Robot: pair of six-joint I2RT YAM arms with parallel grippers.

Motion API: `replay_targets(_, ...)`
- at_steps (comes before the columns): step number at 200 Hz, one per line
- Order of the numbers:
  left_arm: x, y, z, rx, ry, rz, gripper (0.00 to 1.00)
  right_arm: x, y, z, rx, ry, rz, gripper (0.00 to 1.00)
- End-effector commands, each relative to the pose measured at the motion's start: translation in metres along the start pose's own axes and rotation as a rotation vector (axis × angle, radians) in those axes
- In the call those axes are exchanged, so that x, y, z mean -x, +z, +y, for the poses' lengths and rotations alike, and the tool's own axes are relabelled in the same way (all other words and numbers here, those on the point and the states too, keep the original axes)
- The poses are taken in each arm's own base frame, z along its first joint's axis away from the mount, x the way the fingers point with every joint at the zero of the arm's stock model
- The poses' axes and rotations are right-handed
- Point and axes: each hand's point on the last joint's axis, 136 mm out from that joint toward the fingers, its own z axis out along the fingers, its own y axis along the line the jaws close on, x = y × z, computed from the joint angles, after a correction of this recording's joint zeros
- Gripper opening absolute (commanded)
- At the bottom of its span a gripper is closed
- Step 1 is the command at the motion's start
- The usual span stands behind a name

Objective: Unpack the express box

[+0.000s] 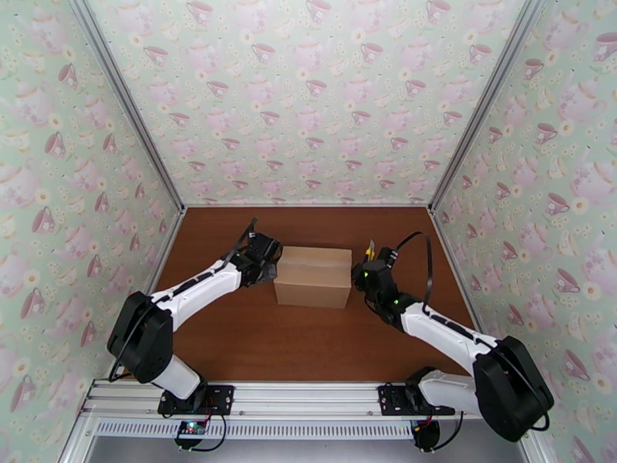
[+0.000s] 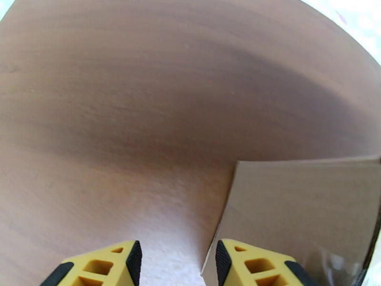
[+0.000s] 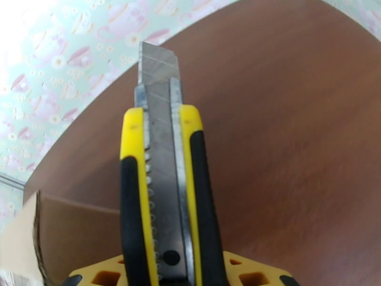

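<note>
The express box (image 1: 312, 277) is a plain brown carton with its flaps down, standing mid-table. My left gripper (image 1: 269, 264) sits at its left end. In the left wrist view the gripper (image 2: 178, 265) is open, its yellow fingers (image 2: 102, 268) holding nothing, and the box's side (image 2: 305, 215) begins just beside the right finger. My right gripper (image 1: 364, 270) is at the box's right end, shut on a yellow-and-black utility knife (image 3: 162, 187). The knife's blade (image 3: 158, 67) is extended and points away over the table. A corner of the box (image 3: 71, 234) lies low left of the knife.
The brown wooden table (image 1: 308, 349) is walled on three sides by teacup-patterned panels (image 1: 308, 94). A glossy strip of tape (image 2: 343, 263) shows on the box near my left gripper. Bare table lies in front of and behind the box.
</note>
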Motion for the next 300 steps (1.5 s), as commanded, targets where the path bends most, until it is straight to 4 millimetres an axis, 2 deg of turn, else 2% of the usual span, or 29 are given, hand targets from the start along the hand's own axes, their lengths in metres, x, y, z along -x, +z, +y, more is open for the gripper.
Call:
replay_targets(1,0.017,-0.001,-0.035,-0.123,0.001,-0.041,0.47,-0.037,-0.010,0.009,0.042,-0.021,0.098,0.00)
replay_targets(23,0.021,-0.006,-0.027,-0.101,0.018,-0.044,0.47,-0.036,-0.016,0.004,0.020,-0.052,0.098,0.00)
replay_targets(45,0.020,-0.019,-0.015,-0.083,0.026,-0.051,0.47,-0.023,-0.023,0.001,-0.003,-0.111,0.072,0.00)
replay_targets(84,-0.009,-0.043,0.012,-0.078,0.003,-0.010,0.47,0.011,-0.020,-0.005,-0.013,-0.133,0.053,0.00)
replay_targets(106,-0.024,-0.058,0.025,-0.076,-0.009,0.002,0.47,0.036,-0.009,-0.005,-0.017,-0.141,0.031,0.00)
replay_targets(112,-0.039,-0.056,0.032,-0.062,-0.001,0.028,0.48,0.043,-0.004,-0.003,-0.017,-0.148,0.025,0.00)
replay_targets(133,-0.056,-0.068,0.038,-0.061,0.004,0.054,0.48,0.065,0.015,0.006,-0.016,-0.167,0.020,0.00)
replay_targets(161,-0.079,-0.080,0.022,-0.115,0.014,0.085,0.48,0.090,0.048,0.027,0.026,-0.185,0.019,0.00)
replay_targets(185,-0.092,-0.083,0.005,-0.163,0.006,0.099,0.48,0.105,0.073,0.041,0.051,-0.190,0.017,0.00)
replay_targets(208,-0.096,-0.077,-0.010,-0.198,-0.001,0.106,0.48,0.102,0.092,0.053,0.076,-0.208,0.068,0.00)
replay_targets(228,-0.093,-0.069,-0.026,-0.225,-0.007,0.107,0.48,0.092,0.098,0.058,0.106,-0.195,0.099,0.00)
replay_targets(262,-0.079,-0.055,-0.041,-0.210,0.024,0.073,0.48,0.064,0.089,0.057,0.110,-0.212,0.139,0.00)
replay_targets(281,-0.074,-0.043,-0.041,-0.174,0.045,0.069,0.48,0.050,0.080,0.053,0.100,-0.211,0.151,0.00)
replay_targets(285,-0.064,-0.046,-0.046,-0.181,0.034,0.051,0.48,0.046,0.078,0.051,0.098,-0.207,0.155,0.00)
replay_targets(300,-0.055,-0.040,-0.045,-0.168,0.018,0.041,0.48,0.035,0.070,0.047,0.100,-0.188,0.168,0.00)
